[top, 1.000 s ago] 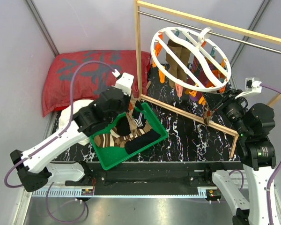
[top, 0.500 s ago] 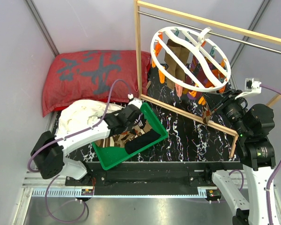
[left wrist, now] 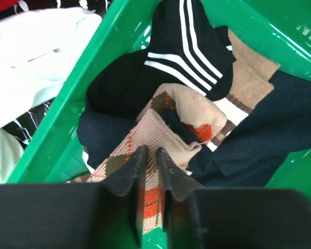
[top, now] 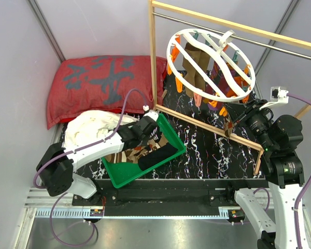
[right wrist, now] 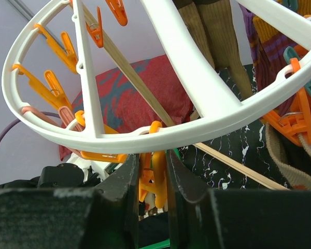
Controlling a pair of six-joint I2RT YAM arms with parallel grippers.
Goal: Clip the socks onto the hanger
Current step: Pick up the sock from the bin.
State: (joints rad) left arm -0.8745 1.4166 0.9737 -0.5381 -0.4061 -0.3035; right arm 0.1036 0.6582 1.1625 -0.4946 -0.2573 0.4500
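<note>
The left claw (left wrist: pixel 151 153) is lowered into a green bin (top: pixel 125 174) at the near left of the surface (top: pixel 207 150). Its fingers are seen almost together, and the ribbed cuff of an argyle sock (left wrist: pixel 168 111) fills the narrow gap between them, so the sock appears to be pinched. That sock is lying in the bin on top of dark socks, just near of a black striped sock (left wrist: pixel 186 46), and its orange diamonds are turned up. A white cloth (top: pixel 93 127) is heaped outside the bin's left wall, and a red cushion (top: pixel 98 83) is lying beyond it at the far left. The hanger (top: pixel 170 52) is hung by its hook from the metal bar of a wooden rail (top: pixel 153 57) at the far right, above the surface. Brown socks (top: pixel 197 72) are already pinned under it. The right claw (right wrist: pixel 151 158) is raised to the hanger's near rim and is clamped on an orange clip (right wrist: pixel 146 182) that hangs just below the rim.
</note>
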